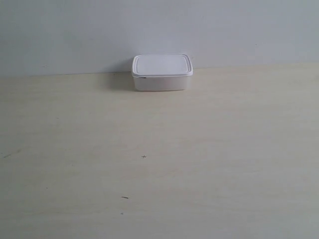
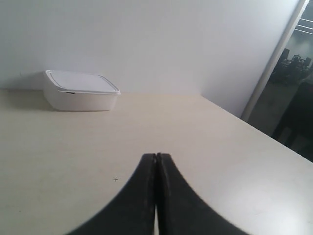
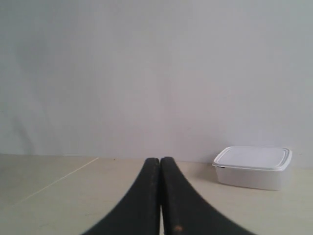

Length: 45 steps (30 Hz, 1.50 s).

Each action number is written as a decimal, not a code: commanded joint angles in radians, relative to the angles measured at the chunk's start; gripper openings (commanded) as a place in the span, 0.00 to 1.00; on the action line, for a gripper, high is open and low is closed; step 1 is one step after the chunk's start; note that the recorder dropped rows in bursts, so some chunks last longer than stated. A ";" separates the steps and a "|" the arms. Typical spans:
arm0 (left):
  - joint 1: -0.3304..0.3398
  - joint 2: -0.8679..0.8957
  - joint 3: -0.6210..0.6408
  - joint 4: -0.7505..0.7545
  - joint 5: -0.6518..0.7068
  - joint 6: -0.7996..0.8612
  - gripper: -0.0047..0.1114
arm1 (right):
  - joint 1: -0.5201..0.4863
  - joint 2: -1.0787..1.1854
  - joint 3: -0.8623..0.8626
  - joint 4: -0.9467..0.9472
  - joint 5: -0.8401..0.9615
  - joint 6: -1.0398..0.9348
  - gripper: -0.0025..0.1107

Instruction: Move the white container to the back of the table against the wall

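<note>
The white container (image 1: pixel 162 73) sits at the far edge of the table (image 1: pixel 159 164), its back seemingly touching the wall (image 1: pixel 159 30), so the task looks done. The left claw (image 2: pixel 155 155) and right claw (image 3: pixel 160 159) are both closed and empty, well apart from it. It is probably light, with thin, smooth walls that may flex or slip. Any hold is best taken across the side walls just under the lid (image 2: pixel 80 81) rim, squeezing gently.
</note>
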 commanded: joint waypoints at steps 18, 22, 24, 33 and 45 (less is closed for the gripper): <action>-0.005 -0.003 0.000 0.029 -0.008 -0.011 0.04 | -0.004 -0.005 0.111 0.022 -0.105 -0.016 0.02; -0.005 -0.003 0.000 0.029 -0.008 -0.011 0.04 | -0.004 -0.005 0.111 0.022 -0.105 -0.016 0.02; -0.005 -0.003 0.000 0.029 -0.008 -0.011 0.04 | -0.004 -0.005 0.111 0.022 -0.105 -0.016 0.02; 0.007 -0.092 0.000 0.029 -0.008 -0.012 0.04 | -0.004 -0.005 0.111 0.022 -0.105 -0.016 0.02; 0.276 -0.092 0.000 0.029 -0.011 -0.012 0.04 | -0.230 -0.005 0.111 0.022 -0.113 -0.016 0.02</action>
